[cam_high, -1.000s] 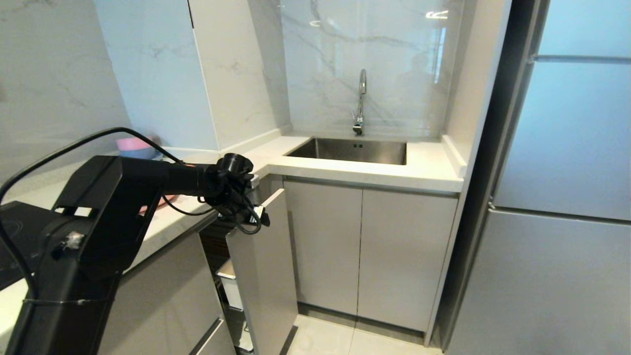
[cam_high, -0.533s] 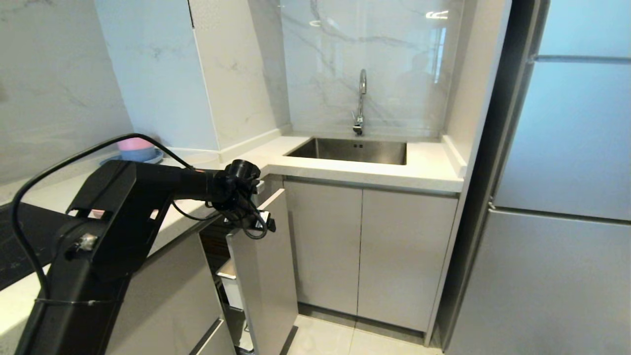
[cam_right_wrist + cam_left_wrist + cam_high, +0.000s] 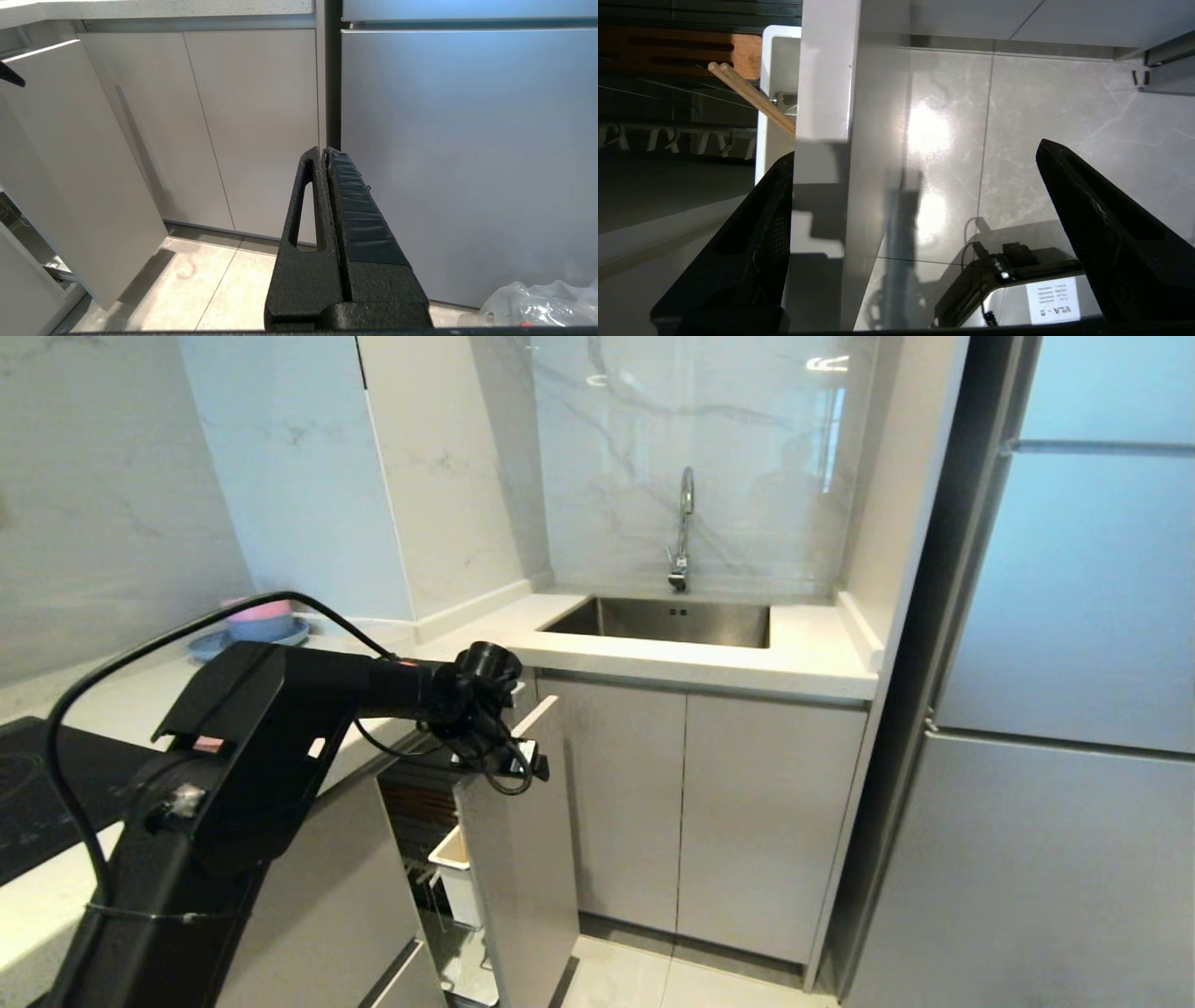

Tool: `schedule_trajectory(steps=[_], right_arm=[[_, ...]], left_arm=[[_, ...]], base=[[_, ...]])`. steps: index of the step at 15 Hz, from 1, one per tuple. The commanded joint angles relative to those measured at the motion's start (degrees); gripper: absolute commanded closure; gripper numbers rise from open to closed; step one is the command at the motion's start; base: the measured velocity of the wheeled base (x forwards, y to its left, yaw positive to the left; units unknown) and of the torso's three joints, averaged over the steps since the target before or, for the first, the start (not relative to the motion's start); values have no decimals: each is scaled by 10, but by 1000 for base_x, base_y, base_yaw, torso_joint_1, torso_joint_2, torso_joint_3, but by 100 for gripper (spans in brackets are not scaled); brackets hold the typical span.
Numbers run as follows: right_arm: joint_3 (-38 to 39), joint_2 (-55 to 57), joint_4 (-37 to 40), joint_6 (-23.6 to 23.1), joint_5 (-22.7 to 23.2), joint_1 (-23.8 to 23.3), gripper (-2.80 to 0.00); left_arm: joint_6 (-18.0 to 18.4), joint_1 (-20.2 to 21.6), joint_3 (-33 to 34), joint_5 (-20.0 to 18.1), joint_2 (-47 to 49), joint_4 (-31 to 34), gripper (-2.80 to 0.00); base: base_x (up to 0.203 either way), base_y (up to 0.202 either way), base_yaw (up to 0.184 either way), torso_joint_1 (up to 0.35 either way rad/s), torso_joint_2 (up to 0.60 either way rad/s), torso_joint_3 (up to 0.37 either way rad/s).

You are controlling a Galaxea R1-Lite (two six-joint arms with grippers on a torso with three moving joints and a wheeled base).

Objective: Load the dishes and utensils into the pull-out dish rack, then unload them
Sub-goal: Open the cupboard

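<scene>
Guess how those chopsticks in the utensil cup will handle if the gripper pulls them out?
The chopsticks look like thin light wood, so probably stiff and very light. They lean loose in the white utensil cup, two separate round sticks, so they may roll or split apart in a grip. The left gripper straddles the front panel, wide open.

Sink: rectangular stainless steel basin [image 3: 665, 621] set into the white stone countertop [image 3: 803, 663], in the corner ahead.
Tap: slim curved chrome faucet [image 3: 683, 527] standing behind the basin, against the white marble-veined wall panel [image 3: 691, 448].
Cabinets: two flat pale grey cabinet doors [image 3: 709, 812] side by side under the sink.
Fridge: tall silver-grey refrigerator [image 3: 1055, 709] filling the right side.
Hob: black glass cooktop [image 3: 37, 803] at the far left on the counter.
Crockery: pink bowl stacked in a blue bowl [image 3: 257, 619] on a blue plate [image 3: 207, 643], at the back left.
Floor: glossy pale beige tiles [image 3: 653, 980].
Bag: crumpled clear plastic bag [image 3: 537, 303] on the floor by the fridge.
</scene>
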Motion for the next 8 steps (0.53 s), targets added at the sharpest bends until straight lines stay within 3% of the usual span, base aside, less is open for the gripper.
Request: schedule_trajectory(steps=[1, 8], right_arm=[[1, 0, 0, 0, 0, 0, 0], [1, 0, 0, 0, 0, 0, 0]], left_arm=[[-5, -10, 0, 2, -4, 1, -280], [-47, -82, 2, 2, -10, 1, -280]], base=[[0, 0, 0, 0, 0, 0], [0, 0, 0, 0, 0, 0]])
